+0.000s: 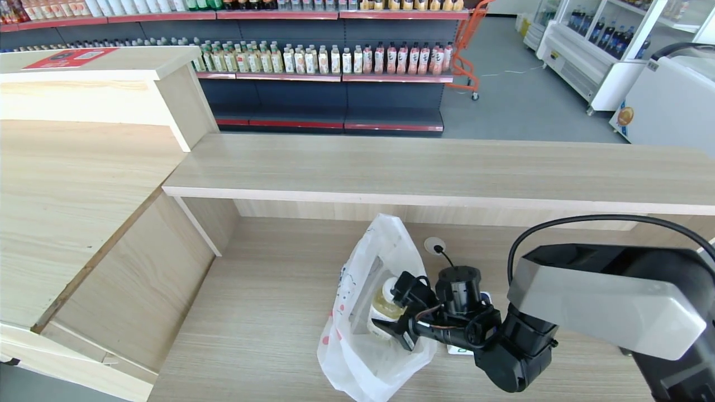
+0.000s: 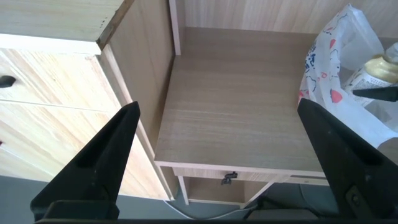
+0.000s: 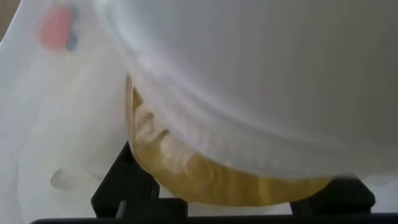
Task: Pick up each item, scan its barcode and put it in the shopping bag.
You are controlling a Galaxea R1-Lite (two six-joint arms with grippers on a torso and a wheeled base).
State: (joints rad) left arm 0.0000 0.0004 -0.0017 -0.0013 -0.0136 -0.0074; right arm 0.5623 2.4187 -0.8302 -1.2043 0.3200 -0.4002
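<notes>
White see-through shopping bag (image 1: 357, 363) with red marks, bottle (image 1: 385, 306) of pale yellow liquid, black right gripper (image 1: 397, 314), light wood-grain counter (image 1: 262, 312), dark blue shelves (image 1: 313, 100) with red edging

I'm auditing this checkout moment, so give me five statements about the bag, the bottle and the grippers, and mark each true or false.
1. The right gripper grips a bottle of yellowish liquid. True.
2. The left gripper is shut on a second item. False: it is open and holds nothing.
3. The shopping bag is white plastic and sits on the wooden counter. True.
4. The bottle lies flat on the counter, away from the bag. False: it is in the bag's mouth, between the right gripper's fingers.
5. The store shelves behind the counter are bare. False: they carry rows of bottles.
</notes>
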